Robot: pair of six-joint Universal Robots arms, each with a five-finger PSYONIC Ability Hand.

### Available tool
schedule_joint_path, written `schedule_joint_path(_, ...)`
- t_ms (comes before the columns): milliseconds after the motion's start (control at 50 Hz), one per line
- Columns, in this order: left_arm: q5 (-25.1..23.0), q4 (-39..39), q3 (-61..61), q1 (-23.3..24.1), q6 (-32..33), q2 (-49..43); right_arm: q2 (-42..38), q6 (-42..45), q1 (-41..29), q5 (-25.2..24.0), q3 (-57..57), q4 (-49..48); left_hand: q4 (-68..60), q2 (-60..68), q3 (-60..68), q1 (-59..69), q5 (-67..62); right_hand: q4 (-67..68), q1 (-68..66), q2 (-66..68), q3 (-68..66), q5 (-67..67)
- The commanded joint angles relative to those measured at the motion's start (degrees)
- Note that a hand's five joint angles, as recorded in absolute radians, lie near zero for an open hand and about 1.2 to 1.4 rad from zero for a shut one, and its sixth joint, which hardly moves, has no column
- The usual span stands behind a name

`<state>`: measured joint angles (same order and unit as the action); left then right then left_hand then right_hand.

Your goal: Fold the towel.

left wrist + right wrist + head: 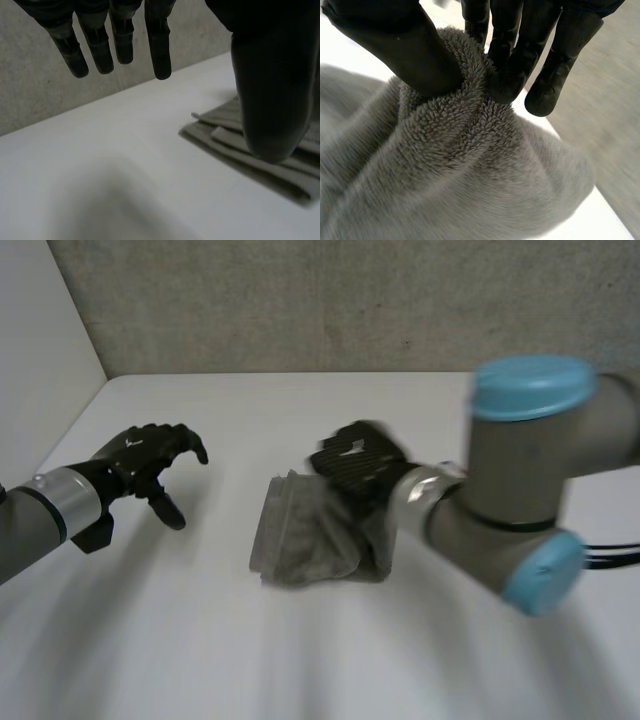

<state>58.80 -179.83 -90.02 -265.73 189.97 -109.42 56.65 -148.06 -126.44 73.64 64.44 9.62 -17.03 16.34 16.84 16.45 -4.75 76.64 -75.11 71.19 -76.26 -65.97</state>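
Grey rough wall [300,300] backs the white table's [200,640] far edge. Grey towel [300,540] lies part-folded and bunched around the table's middle, with the right hand [355,465] on its far-right part, thumb and fingers pinched on a raised ridge of terry. Left hand [145,465] hovers toward the left edge, fingers spread and relaxed, beside the towel but not touching.

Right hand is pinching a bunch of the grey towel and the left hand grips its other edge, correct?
Not the left. The left hand is open, apart from the towel and holding nothing, as the left wrist view shows. The right hand does pinch a bunch of the towel.
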Motion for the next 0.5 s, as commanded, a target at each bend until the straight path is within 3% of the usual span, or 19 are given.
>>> schedule_joint_path(20,0.00,-1.75,1.25,0.92,-5.47,1.22,-13.82,-0.03,-8.90,0.10,-13.71,3.91,3.29,-2.59,-3.09,-2.71,1.00,3.36,-4.89,8.81,-3.74,-4.03)
schedule_joint_path(40,0.08,-2.28,1.34,1.09,-6.53,1.31,-16.20,-0.03,-9.34,0.36,-15.03,4.00,3.29,-2.59,-3.09,-2.71,1.00,-9.07,7.54,-3.62,8.69,8.40)
schedule_joint_path(60,0.08,-2.28,1.34,1.09,-6.54,1.31,-16.22,-0.03,-9.35,0.36,-15.05,4.00,3.29,-2.59,-3.09,-2.71,1.00,-9.19,7.67,-3.74,8.81,8.53)
schedule_joint_path(80,0.08,-2.80,1.51,1.36,-7.41,1.31,-17.96,-0.12,-9.61,0.88,-15.83,4.00,3.29,-2.59,-3.09,-2.71,1.00,-33.51,31.98,-28.06,33.13,32.84)
schedule_joint_path(100,0.08,-2.81,1.51,1.36,-7.42,1.31,-17.98,-0.12,-9.61,0.89,-15.84,4.00,3.29,-2.59,-3.09,-2.71,1.00,-33.75,32.22,-28.30,33.37,33.08)
schedule_joint_path(120,0.17,-3.07,1.69,1.71,-8.20,1.31,-18.76,-0.38,-9.61,2.11,-16.01,4.00,3.29,-2.59,-3.09,-2.71,1.00,-64.39,62.87,-58.95,64.01,63.73)
schedule_joint_path(240,0.26,-3.16,3.00,3.37,-10.05,0.96,-13.35,-4.24,-8.82,7.12,-11.38,3.48,3.29,-2.59,-3.09,-2.71,1.00,-66.64,65.11,-61.19,66.26,65.97)
schedule_joint_path(340,0.70,-3.16,5.28,6.18,-11.37,0.09,-4.65,-10.29,-8.12,7.22,-2.77,-0.64,3.29,-2.59,-3.09,-2.71,1.00,-66.64,65.11,-61.19,66.26,65.97)
schedule_joint_path(420,0.79,-3.16,8.36,10.40,-15.31,-2.02,2.65,-16.01,-2.60,7.04,4.88,-5.04,2.95,-2.26,-2.76,-2.37,0.67,-66.64,65.11,-61.19,66.26,65.97)
schedule_joint_path(500,0.79,-3.34,10.39,13.05,-18.40,-3.61,4.43,-18.93,0.06,6.78,7.19,-5.49,2.61,-1.92,-2.42,-2.03,0.33,-66.64,65.11,-61.19,66.26,65.97)
